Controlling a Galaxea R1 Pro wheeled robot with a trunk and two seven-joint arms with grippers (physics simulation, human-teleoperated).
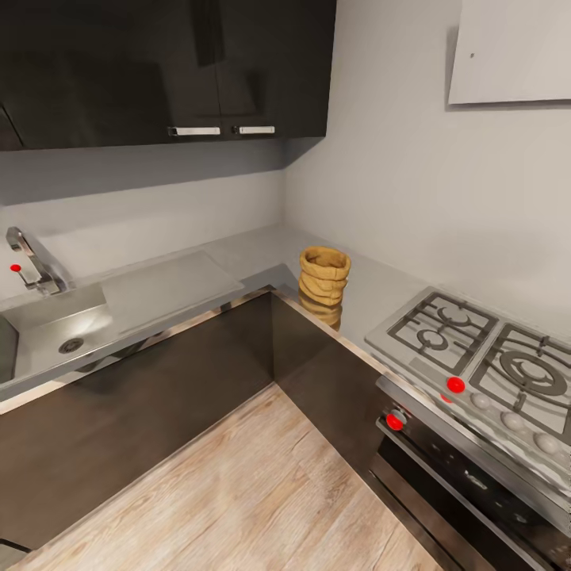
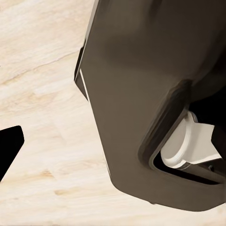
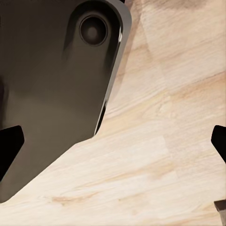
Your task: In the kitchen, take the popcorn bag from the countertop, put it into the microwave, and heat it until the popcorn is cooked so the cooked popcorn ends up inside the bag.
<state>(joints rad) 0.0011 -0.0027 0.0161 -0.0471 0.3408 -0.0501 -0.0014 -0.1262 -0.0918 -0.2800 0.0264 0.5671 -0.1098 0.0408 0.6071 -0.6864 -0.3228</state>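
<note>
Approach stage: the tan burlap popcorn bag point(image 1: 323, 281) stands upright on the pale grey countertop point(image 1: 238, 262), ungrasped. The right gripper point(image 3: 115, 141) hangs spread over wooden floor point(image 3: 155, 155); the left is open too. Next, I judge, close in and reach.

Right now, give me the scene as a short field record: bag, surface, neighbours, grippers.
popcorn bag: upright, rim open, near the inner corner of the countertop
left of bag: sink with faucet
right of bag: gas hob, oven below it
above: dark wall cabinets
right gripper: open, over the wood floor
left gripper: one dark fingertip at each side edge of frame, open
bag contact: none, nothing touches it
</note>
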